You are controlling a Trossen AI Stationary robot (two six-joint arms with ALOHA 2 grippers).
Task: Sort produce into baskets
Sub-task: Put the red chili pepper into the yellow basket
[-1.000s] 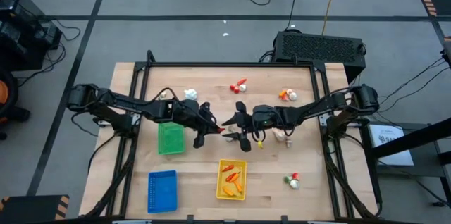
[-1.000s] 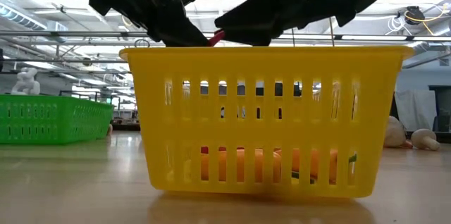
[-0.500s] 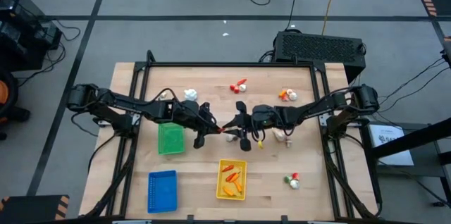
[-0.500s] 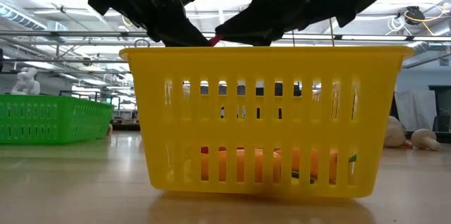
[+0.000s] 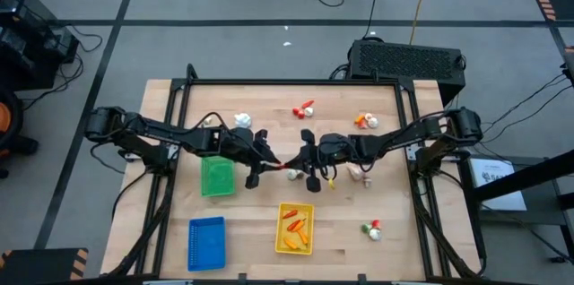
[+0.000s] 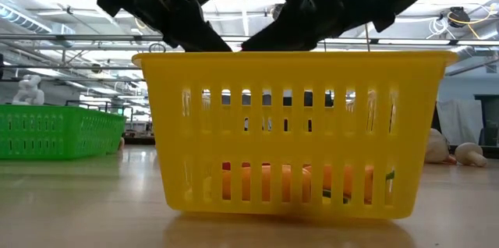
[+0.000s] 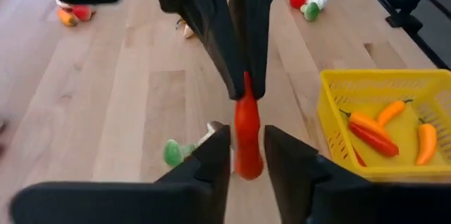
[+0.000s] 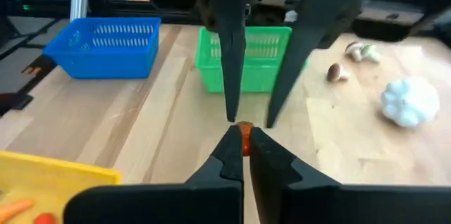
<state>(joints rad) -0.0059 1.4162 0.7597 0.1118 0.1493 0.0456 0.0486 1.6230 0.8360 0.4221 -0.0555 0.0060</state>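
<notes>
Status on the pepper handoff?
Right gripper shut on red pepper, mid-table. Left gripper open around its other end. Yellow basket close by. Nothing in the way.

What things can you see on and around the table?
green basket: one, under the left arm
blue basket: one, left side, near the edge
yellow basket: one, middle, near the edge
pieces: several, orange and red, in the yellow basket
pepper: one, red, in the air mid-table
bulbs: several, white, on the table
box: one, black, behind the table
left gripper: open around the pepper
right gripper: shut on the pepper
</notes>
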